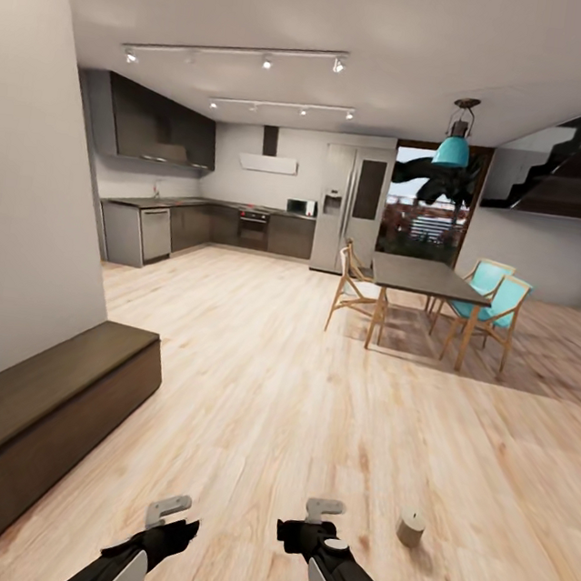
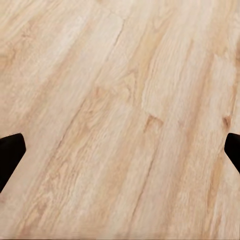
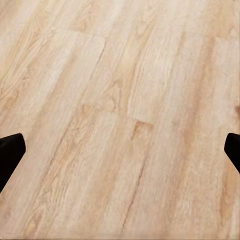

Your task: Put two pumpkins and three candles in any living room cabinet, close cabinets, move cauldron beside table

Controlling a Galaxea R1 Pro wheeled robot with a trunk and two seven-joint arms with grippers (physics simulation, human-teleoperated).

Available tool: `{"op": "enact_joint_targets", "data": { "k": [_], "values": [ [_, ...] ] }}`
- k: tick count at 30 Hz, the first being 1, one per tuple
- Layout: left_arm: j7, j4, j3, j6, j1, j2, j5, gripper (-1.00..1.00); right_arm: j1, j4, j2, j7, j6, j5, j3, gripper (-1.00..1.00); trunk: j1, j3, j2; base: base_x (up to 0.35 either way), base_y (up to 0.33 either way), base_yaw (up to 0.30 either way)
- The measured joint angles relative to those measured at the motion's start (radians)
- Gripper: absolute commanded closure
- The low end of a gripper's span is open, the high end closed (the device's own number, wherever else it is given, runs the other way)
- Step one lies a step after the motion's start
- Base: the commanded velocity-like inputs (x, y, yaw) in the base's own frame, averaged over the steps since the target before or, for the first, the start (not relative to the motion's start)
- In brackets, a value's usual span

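Currently my left gripper (image 1: 171, 515) and right gripper (image 1: 321, 515) hang spread and empty over the wood floor (image 1: 312, 403). What looks like a candle (image 1: 410, 528) stands on the floor just right of my right gripper. The cabinet (image 1: 29, 430), closed, runs along the left wall.
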Motion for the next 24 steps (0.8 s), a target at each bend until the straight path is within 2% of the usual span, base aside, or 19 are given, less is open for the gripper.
{"op": "enact_joint_targets", "data": {
  "k": [8, 24],
  "values": [
    [0.000, 0.000, 0.002, 0.001, 0.000, 0.000, 0.000, -1.00, 0.000, 0.000, 0.000, 0.001, 0.000, 0.000, 0.000, -1.00, 0.000, 0.008, 0.000, -0.235, 0.076, 0.232],
    [0.000, 0.000, 0.002, 0.002, 0.000, -0.001, 0.001, -1.00, 0.000, 0.000, 0.000, 0.002, 0.000, 0.000, 0.001, -1.00, 0.000, 0.025, 0.000, -0.256, 0.173, 0.232]
  ]
}}
